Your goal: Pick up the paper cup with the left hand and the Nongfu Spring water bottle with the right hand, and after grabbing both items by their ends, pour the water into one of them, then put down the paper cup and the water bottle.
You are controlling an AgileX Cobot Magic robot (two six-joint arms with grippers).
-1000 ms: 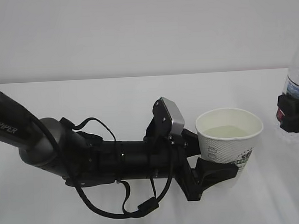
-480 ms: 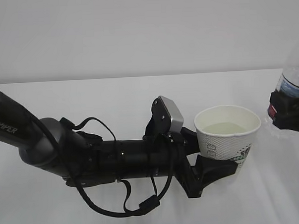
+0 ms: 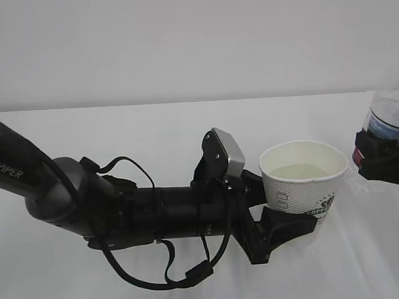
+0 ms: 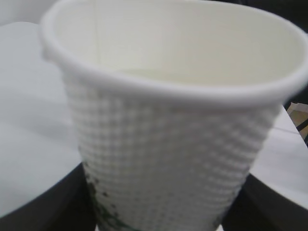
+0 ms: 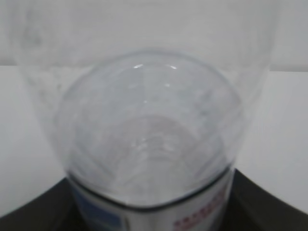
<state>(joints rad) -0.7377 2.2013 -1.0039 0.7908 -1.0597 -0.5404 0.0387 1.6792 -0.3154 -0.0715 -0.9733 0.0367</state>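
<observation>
Paper risk: we judge the thin wall of the paper cup the weak point; a harder squeeze from the left hand would buckle it and slop the water over the rim onto the desk.
Tilt risk: we see the pale pool lying fairly high in the cup, so any roll of the wrist on the way down may spill it.
Set-down risk: if the cup's base meets the desk at a slant, it may tip once the pincer lets go.
Bottle risk: the Nongfu Spring water bottle is clear, smooth plastic; we think it may slip or turn in the right hand, or fall if released off upright.
Left arm pose: it reaches low and level across the desk from the left, wrist camera block on top, pincer clamped around the cup's lower half, cup upright.
Right arm pose: only its pincer shows at the right edge, closed around the bottle's labelled body, bottle roughly upright.
Positions: cup right of centre; bottle near it, apart, partly cut off by the frame.
</observation>
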